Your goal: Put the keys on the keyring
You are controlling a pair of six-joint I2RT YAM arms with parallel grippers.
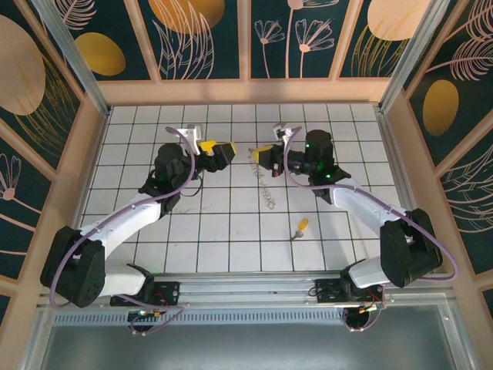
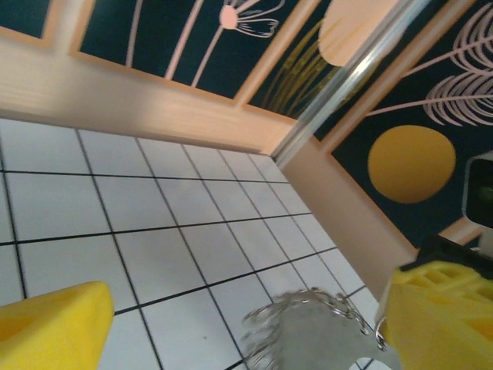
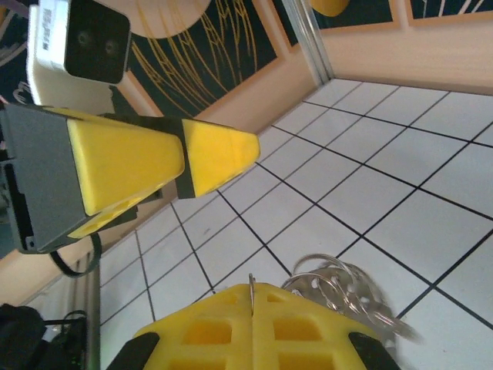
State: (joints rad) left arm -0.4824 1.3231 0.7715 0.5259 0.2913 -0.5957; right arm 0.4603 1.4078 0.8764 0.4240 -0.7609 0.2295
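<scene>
**Top external:** Your right gripper (image 1: 258, 155) is pinching the keyring (image 1: 263, 176) over the middle of the table (image 1: 231, 239), loops dangling. The key (image 1: 299, 229) is lying toward the near edge on the right arm's side, head pointing far-right. Your left gripper (image 1: 223, 150) is facing the ring.

**Left wrist:** The fingers (image 2: 54, 327) are standing spread, with the ring between them.

**Right wrist:** The fingers (image 3: 208, 331) are pressing together on the ring's wire, which the overhead view is blurring.

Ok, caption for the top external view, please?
Right gripper shut on the keyring, facing the open left gripper; the key lies apart on the tiles.
</scene>
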